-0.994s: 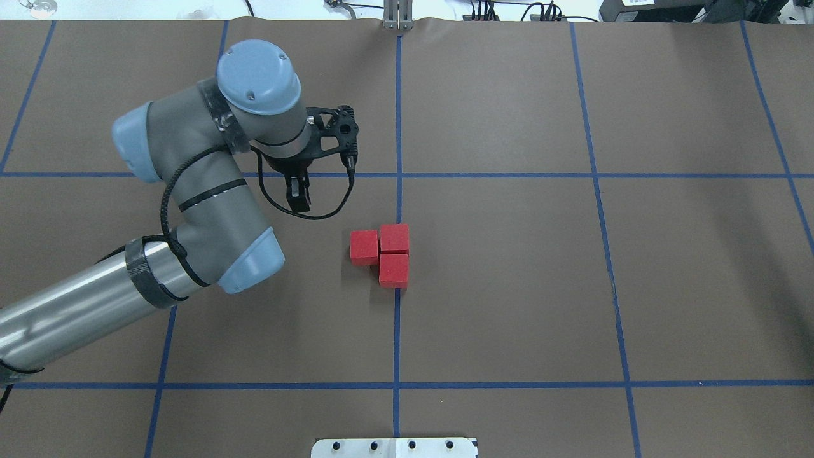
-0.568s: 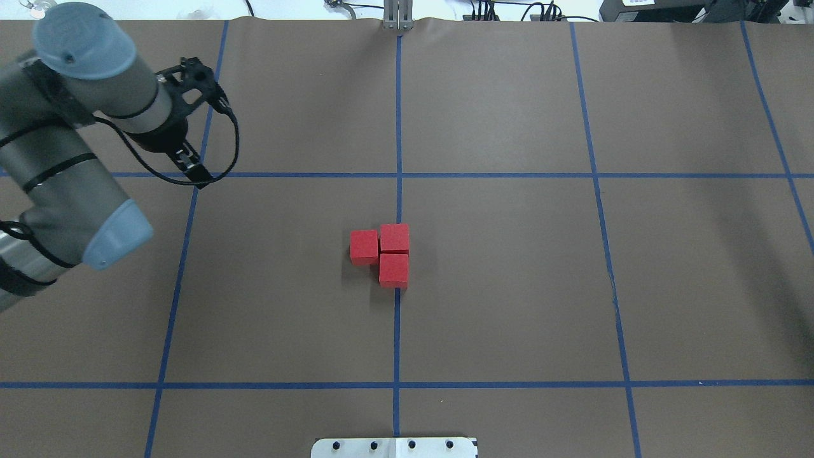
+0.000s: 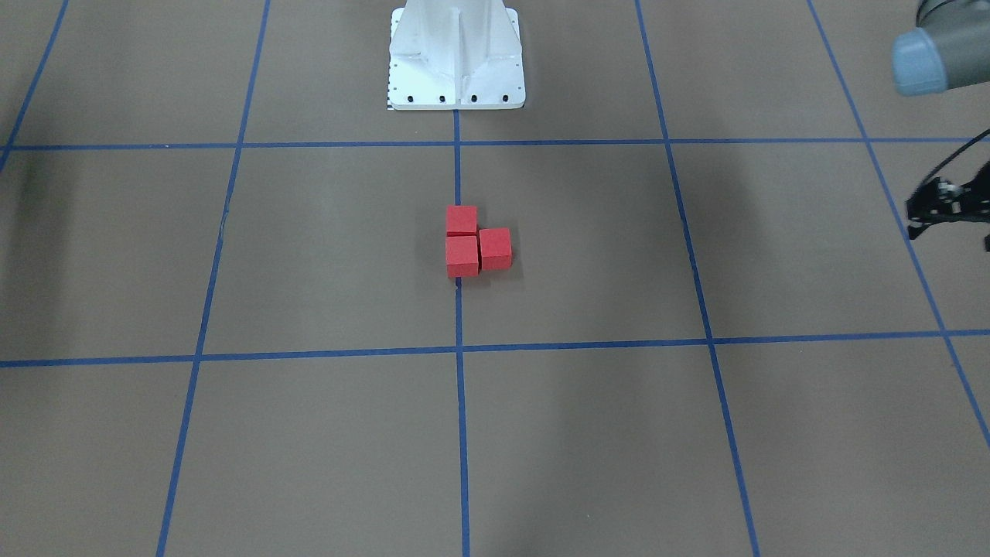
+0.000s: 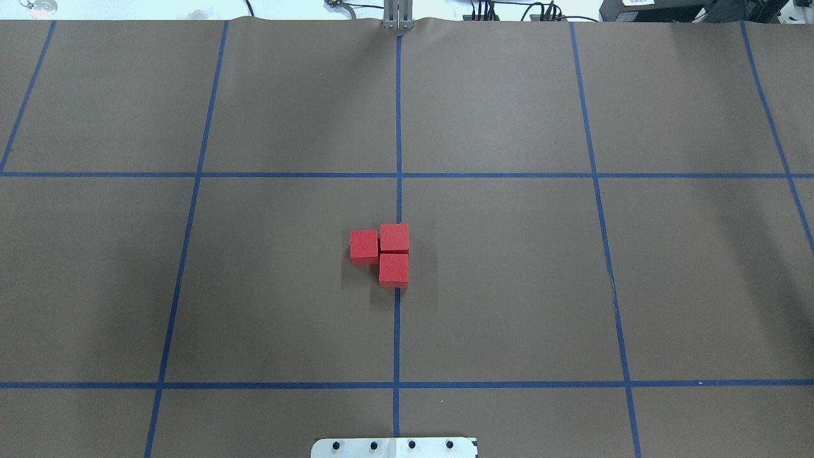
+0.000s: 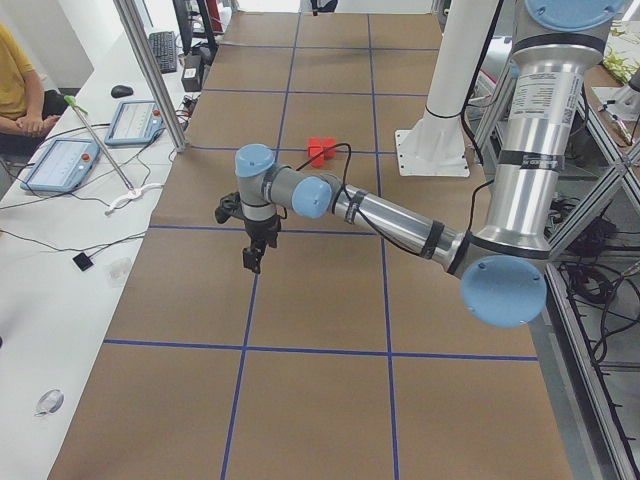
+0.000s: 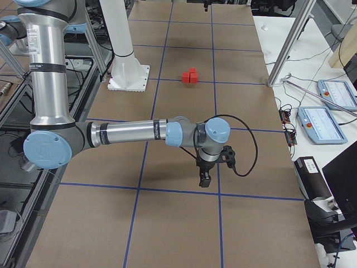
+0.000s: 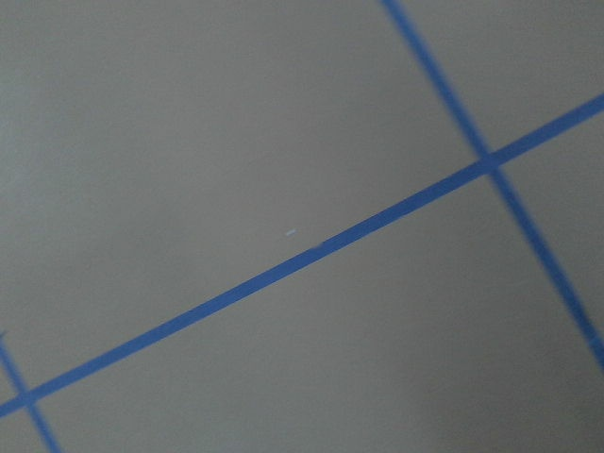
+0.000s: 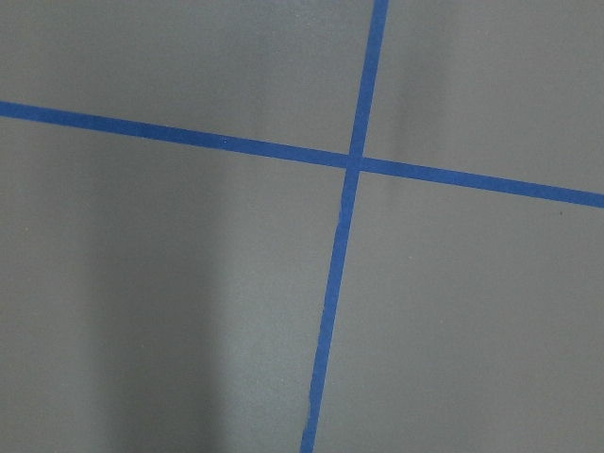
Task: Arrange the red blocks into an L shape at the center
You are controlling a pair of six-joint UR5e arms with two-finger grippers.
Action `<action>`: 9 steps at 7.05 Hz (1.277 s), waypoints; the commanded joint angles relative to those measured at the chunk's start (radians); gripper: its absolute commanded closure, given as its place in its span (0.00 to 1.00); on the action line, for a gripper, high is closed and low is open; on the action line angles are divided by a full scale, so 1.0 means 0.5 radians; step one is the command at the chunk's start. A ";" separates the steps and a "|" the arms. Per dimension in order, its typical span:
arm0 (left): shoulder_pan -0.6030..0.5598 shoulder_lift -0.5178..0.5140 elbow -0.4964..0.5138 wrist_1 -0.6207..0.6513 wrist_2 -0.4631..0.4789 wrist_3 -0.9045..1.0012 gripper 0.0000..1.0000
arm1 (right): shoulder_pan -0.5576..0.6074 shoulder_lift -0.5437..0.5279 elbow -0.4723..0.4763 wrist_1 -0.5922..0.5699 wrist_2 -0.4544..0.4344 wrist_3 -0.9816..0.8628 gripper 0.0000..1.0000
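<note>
Withdrawn from the overhead view since earlier, left arm [image 3: 928,46] shows at the front view's edge, red blocks [image 3: 462,255] touching in an L at center [image 3: 458,309]; side views show left claw [image 5: 251,262] and right claw [image 6: 204,180] well apart, openings impossible to tell; advise retreating clear.

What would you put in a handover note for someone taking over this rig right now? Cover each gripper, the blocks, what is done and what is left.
Left gripper: off to the robot's left, clear of the blocks; open or shut cannot be told.
Right gripper: off to the robot's right, likewise; cannot tell.
Blocks: all three at the centre, in an L; two along the tape line, the third beside them on the robot's left.
Done: the L looks formed.
Left: probably nothing; perhaps square up the side block, which sits slightly out of line.
</note>
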 commanded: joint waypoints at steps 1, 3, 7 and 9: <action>-0.463 0.154 0.171 0.011 -0.014 0.357 0.00 | 0.076 -0.028 0.000 0.000 0.000 -0.011 0.01; -0.728 0.335 0.213 -0.005 -0.023 0.591 0.00 | 0.116 -0.028 0.000 0.000 0.000 -0.011 0.01; -0.735 0.342 0.170 -0.096 -0.020 0.582 0.00 | 0.116 -0.044 0.003 0.003 0.000 -0.005 0.01; -0.723 0.366 0.179 -0.149 -0.023 0.567 0.00 | 0.116 -0.041 0.003 0.003 0.000 -0.002 0.01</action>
